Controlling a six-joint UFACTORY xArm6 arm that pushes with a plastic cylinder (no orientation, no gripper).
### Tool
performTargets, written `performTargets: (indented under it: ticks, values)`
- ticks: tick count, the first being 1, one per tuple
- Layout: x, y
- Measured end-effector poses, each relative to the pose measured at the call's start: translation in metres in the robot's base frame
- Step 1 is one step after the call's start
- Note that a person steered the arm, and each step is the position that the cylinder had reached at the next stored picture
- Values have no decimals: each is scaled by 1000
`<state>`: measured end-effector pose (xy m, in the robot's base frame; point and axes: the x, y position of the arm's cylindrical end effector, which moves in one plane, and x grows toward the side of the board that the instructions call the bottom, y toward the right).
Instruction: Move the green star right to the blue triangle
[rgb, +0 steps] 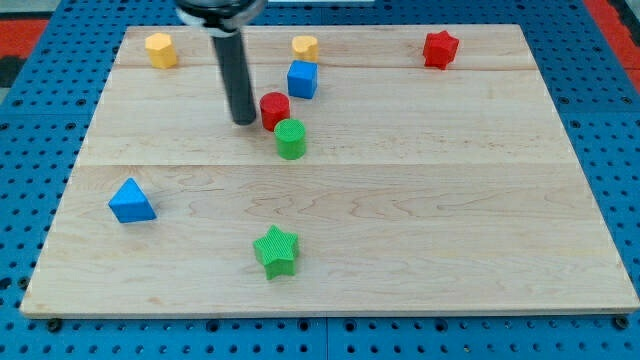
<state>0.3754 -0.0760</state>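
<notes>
Camera view: green star (276, 250) well below my tip (243, 121).

Rod (232, 60) top cut off by view's top edge; arm above unseen.

Rod comes down from the view's top, left of centre, near vertical with a slight lean. Upper end widens into a dark collar cut off by the frame edge. My tip (243, 121) sits at desk height in the upper-left-centre area. No other arm links visible.
</notes>
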Motion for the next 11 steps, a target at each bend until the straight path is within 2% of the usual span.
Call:
performTargets:
  ticks: [1,2,4,5,6,7,8,9,10,11]
  values:
    - [11,24]
    - [13,6]
    - [141,-12]
    - [171,60]
    - [226,57]
    - [234,11]
    - [226,9]
    - [180,3]
    - [228,23]
    - [236,-2]
